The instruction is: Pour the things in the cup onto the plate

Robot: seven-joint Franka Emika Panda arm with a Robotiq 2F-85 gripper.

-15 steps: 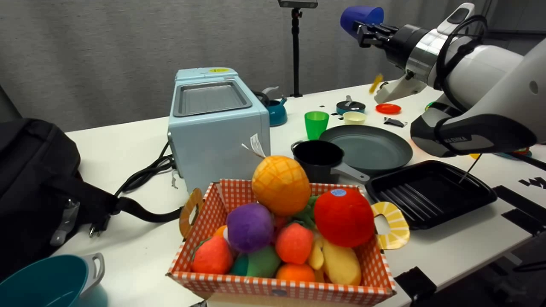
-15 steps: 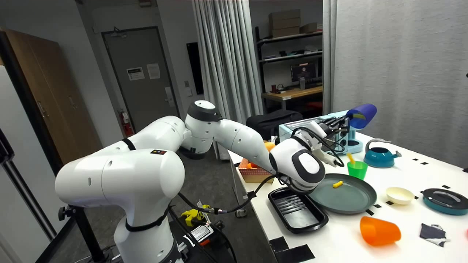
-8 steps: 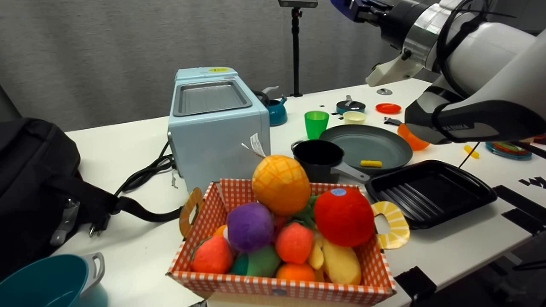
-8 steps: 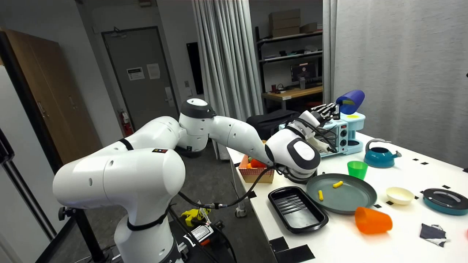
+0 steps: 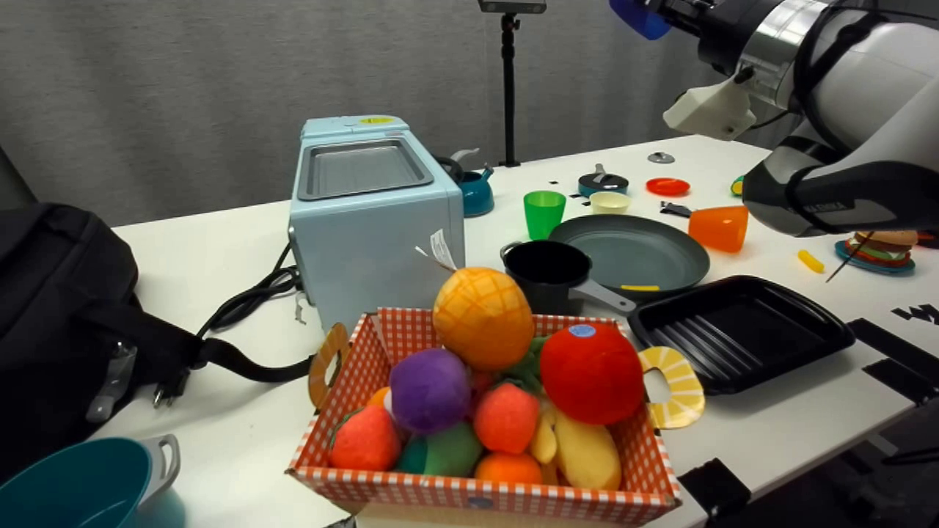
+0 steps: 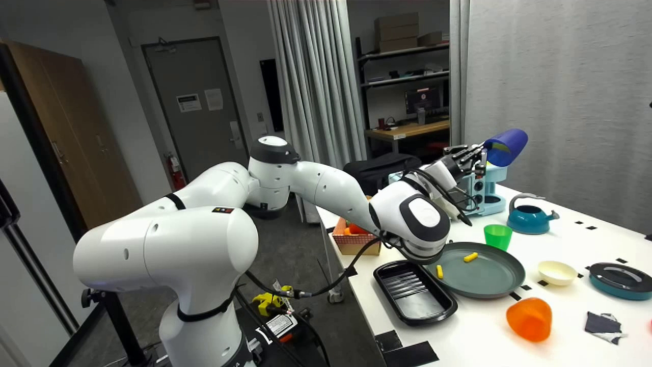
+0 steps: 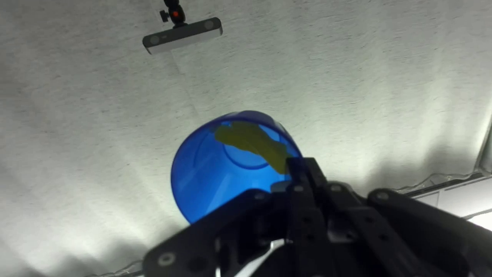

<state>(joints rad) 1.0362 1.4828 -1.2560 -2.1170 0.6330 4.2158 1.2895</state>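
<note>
Since the last look, the blue cup (image 6: pixel 511 145) is swinging right in both exterior views, a yellow bit (image 6: pixel 439 271) is sliding closer to the rim of the plate (image 6: pixel 494 278), and the orange cup (image 6: pixel 530 319) is turning on the table (image 5: pixel 213 253). High up, the gripper (image 7: pixel 301 165) is pinching the tipped blue cup by its rim, jaws clenched on the wall. That cup should be feeling light, smooth and a little bendy, so gently holding the rim is looking right. Inside, another bit (image 7: pixel 253 142) is showing, so blurry that it may be two. A second bit (image 6: pixel 470 257) is lying on the plate, one bit (image 5: pixel 810 260) is sitting on the table, and toy fruit (image 5: pixel 483 319) is filling the basket (image 5: pixel 411 485).
</note>
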